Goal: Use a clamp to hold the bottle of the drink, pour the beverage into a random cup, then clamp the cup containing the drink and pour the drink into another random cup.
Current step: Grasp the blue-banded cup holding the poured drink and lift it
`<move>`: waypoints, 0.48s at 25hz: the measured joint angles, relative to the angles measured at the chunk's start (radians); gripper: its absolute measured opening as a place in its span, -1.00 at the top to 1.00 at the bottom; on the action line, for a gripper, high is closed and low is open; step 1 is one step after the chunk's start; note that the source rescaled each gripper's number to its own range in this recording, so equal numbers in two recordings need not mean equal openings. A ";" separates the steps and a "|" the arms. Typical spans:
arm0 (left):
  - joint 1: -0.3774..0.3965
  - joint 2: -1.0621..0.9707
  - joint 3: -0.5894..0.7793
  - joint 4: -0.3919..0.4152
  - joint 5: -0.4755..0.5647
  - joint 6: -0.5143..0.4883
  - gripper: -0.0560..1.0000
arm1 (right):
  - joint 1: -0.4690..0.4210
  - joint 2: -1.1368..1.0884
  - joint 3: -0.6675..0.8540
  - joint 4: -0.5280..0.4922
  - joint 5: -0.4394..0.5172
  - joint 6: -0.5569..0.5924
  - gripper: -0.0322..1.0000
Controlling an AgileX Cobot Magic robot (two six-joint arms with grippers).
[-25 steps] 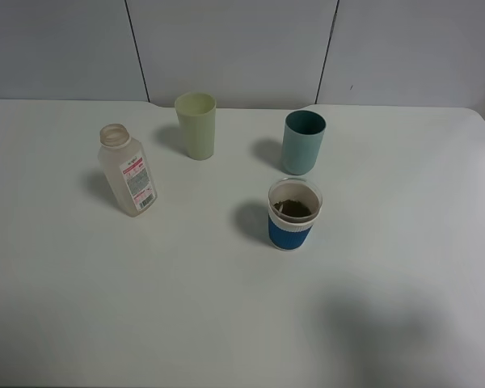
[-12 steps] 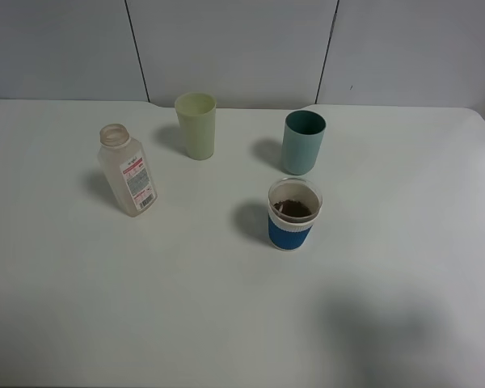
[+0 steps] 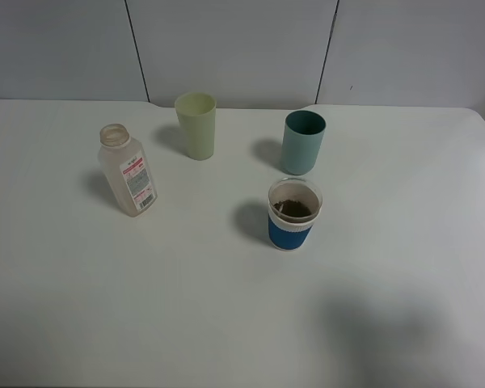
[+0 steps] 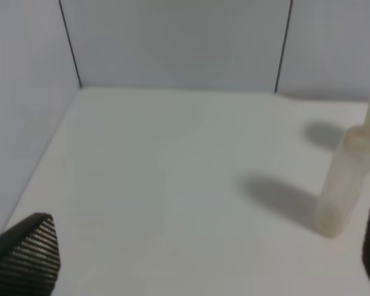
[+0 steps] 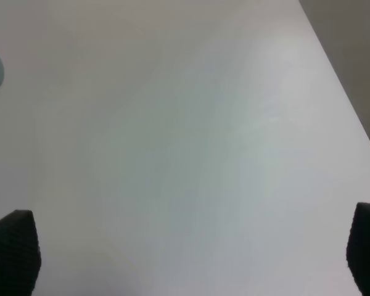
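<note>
White worktop (image 3: 186, 307): bottle (image 3: 128, 171) upright, uncapped, clear of blue cup (image 3: 294, 214) & teal cup (image 3: 303, 143), prob. for grabbing room. Left claw (image 4: 200, 259), right claw (image 5: 188, 250) both apart, empty.

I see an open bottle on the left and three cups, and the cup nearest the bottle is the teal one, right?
Not quite. The cup nearest the bottle is the pale yellow-green cup; the teal cup stands farther to the right, as the exterior high view shows. The rest is as you say.
</note>
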 joint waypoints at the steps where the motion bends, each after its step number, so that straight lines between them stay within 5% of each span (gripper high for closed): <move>1: 0.000 0.000 0.006 0.001 0.006 0.000 -1.00 | 0.000 0.000 0.000 0.000 0.000 0.000 -1.00; 12: 0.000 0.000 0.200 -0.006 -0.002 0.000 -1.00 | 0.000 0.000 0.000 0.000 0.000 0.000 -1.00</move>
